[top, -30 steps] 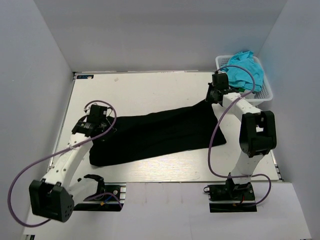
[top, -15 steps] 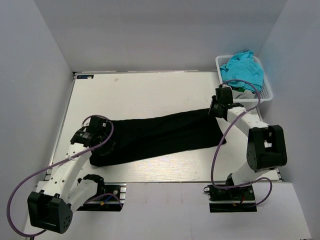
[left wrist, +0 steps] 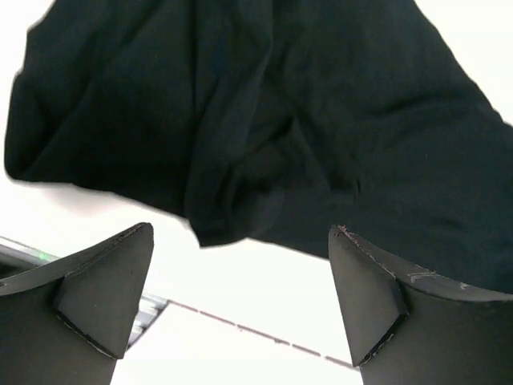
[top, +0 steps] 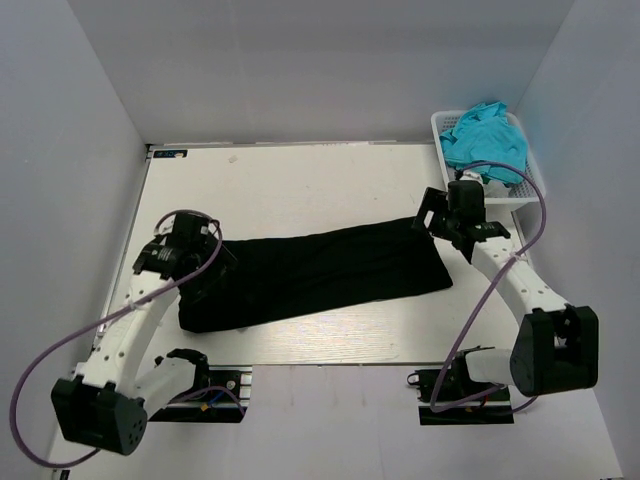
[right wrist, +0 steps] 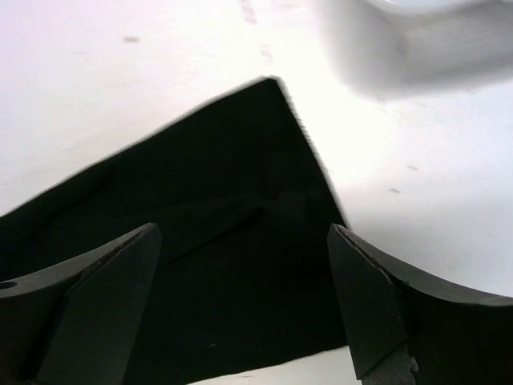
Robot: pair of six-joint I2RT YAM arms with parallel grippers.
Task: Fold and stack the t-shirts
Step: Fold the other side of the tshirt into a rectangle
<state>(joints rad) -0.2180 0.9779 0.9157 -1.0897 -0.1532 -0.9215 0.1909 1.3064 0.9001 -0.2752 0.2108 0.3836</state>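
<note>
black shirt point(top: 320, 275) strip | left gripper point(left wrist: 240, 241), right gripper point(right wrist: 242, 233) fingers apart, empty, over its ends | prob for next fold

The black t-shirt point(top: 320, 270) is soft matt cloth with small wrinkles, and the white table point(top: 300, 180) has a smooth, slightly shiny surface. The basket point(top: 437, 122) at the far right is white plastic with a grid wall, and the turquoise garment point(top: 485, 130) in it is cloth too. The left gripper point(left wrist: 240, 313) has matt black fingers point(left wrist: 377, 297), faintly scratched.
</note>
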